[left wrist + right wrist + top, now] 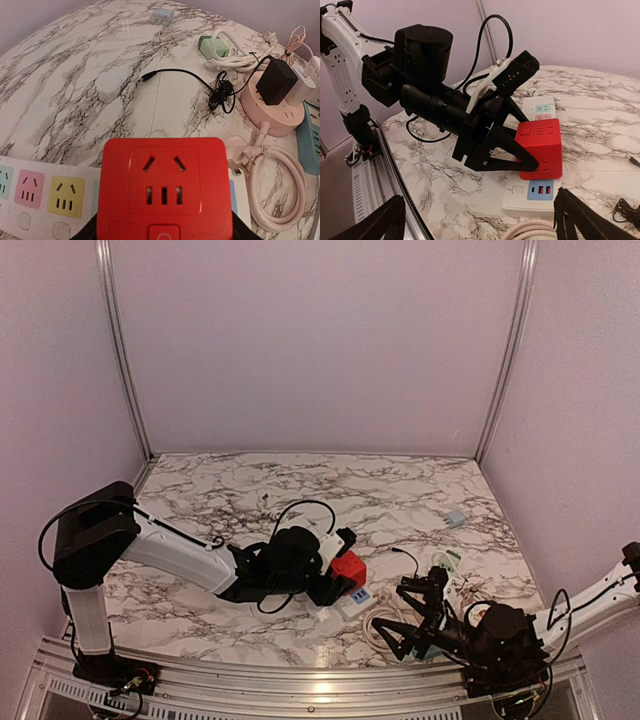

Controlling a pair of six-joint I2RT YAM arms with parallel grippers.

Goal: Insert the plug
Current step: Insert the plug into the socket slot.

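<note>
From above, the left gripper (340, 582) is clamped on a red cube (349, 567) near the middle of the marble table's (300, 490) front edge. The cube sits over the right end of a white strip (358, 597) lying along that edge. The right gripper (412, 616) hangs near the front right corner with its jaws spread wide and nothing between them. It is above a coil of pale cable (378, 628). A small blue adapter (456, 518) lies alone toward the right edge.

The left wrist view shows the cube's socket face filling the lower frame. Black fingers (87, 232) show at both of its lower corners. The strip's pink and yellow outlets run off to the left, behind the cube. Further out, a round pink socket (272, 112) carries a black adapter (276, 82). A thin black lead (200, 80) and a green adapter (214, 46) lie beside it.

In the right wrist view, the left jaws press the cube's two sides. The cube's underside meets the strip just behind its blue USB panel. Whether the prongs are seated cannot be told. The right gripper's own fingers (375, 225) stand far apart at the bottom corners.
</note>
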